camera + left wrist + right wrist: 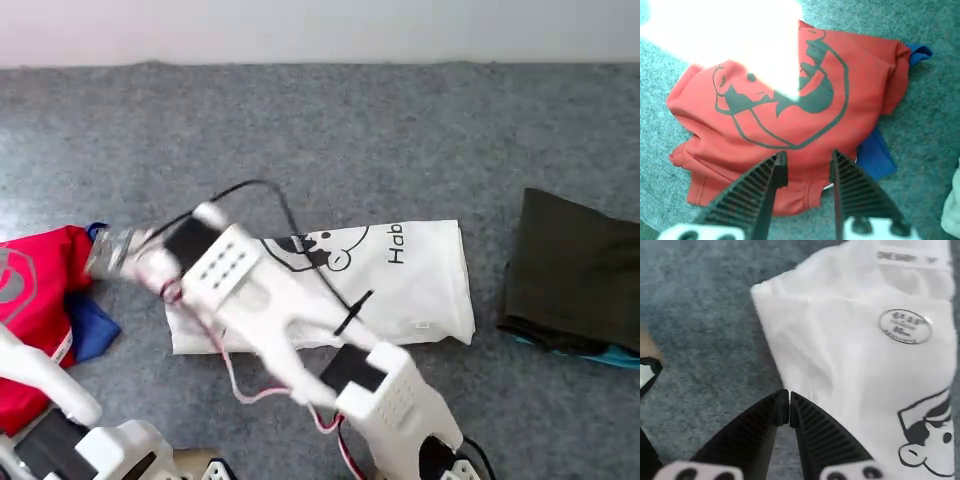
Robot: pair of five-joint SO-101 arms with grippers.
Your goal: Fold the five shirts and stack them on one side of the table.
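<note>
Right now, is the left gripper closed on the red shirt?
No, the left gripper stands open, and the red shirt shows through the gap between its fingers.

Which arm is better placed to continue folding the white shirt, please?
Probably right: the right claw sits shut at the edge of the white shirt; the left claw hangs open over the red shirt.

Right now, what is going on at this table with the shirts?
Two robot arms are at work on shirts. The right gripper, shut, is at the edge of the half-folded white shirt in the middle. The left gripper hangs open over the crumpled red shirt. A dark shirt lies folded on the other side.
</note>
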